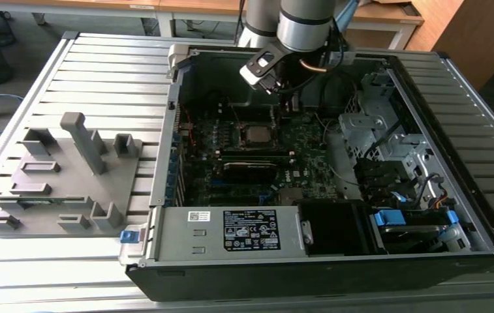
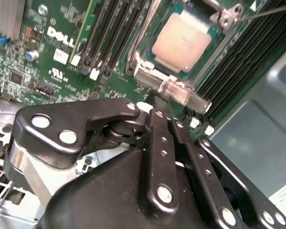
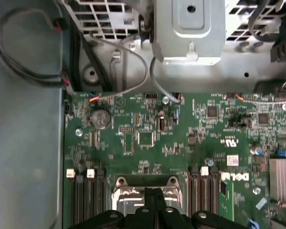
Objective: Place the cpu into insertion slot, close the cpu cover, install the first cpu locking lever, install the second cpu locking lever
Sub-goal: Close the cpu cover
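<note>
Exterior view: the open computer case (image 1: 229,257) stands on the slatted desk (image 1: 98,72), toward the desk's near edge. The arm (image 1: 303,26) reaches down over the far part of the green board (image 1: 308,140). The cpu (image 1: 258,134) lies mid-board, just short of the arm's tip.

Second wrist view: the cpu (image 2: 181,40) is seated flat in the insertion slot (image 2: 178,8). The cpu cover (image 2: 145,71) looks to be still raised at its side, with the chip top and edges uncovered. The fingers (image 2: 157,138) are pressed together with nothing between them. Their tips are at the cover's protruding edge tab (image 2: 178,93); I can't tell whether they touch it. A thin rod, probably a locking lever (image 2: 267,11), slants clear of the cover.

Handling, as judged: the cpu is light, stiff and fragile underneath, so edges only. The cover is thin, stiff sheet on a hinge and is best pushed at the tab. The lever is springy wire, slippery, and is best taken near its end.

First wrist view: the fingers (image 3: 152,210) are together, directly over the cpu cover (image 3: 126,193), and grip nothing.
</note>
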Controlling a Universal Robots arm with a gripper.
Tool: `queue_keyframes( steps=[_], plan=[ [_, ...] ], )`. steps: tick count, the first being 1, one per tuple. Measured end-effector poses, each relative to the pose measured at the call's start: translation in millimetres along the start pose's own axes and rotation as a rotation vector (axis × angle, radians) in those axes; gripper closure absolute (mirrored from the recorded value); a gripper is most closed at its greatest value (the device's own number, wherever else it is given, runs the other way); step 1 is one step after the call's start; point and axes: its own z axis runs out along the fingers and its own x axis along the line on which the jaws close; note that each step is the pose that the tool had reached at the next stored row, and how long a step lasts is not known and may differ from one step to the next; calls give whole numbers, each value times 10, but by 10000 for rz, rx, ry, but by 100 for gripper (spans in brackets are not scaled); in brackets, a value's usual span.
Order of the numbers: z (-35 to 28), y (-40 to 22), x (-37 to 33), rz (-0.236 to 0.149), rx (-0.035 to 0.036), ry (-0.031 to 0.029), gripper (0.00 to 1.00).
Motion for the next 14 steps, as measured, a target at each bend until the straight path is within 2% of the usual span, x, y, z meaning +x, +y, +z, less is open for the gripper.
queue_keyframes(
  steps=[9,10,14],
  plan=[
    [1,-7,0,-1,0,1,89],
    [2,-7,0,1,14,2,89],
    [4,-7,0,-2,169,-3,89]
  ],
)
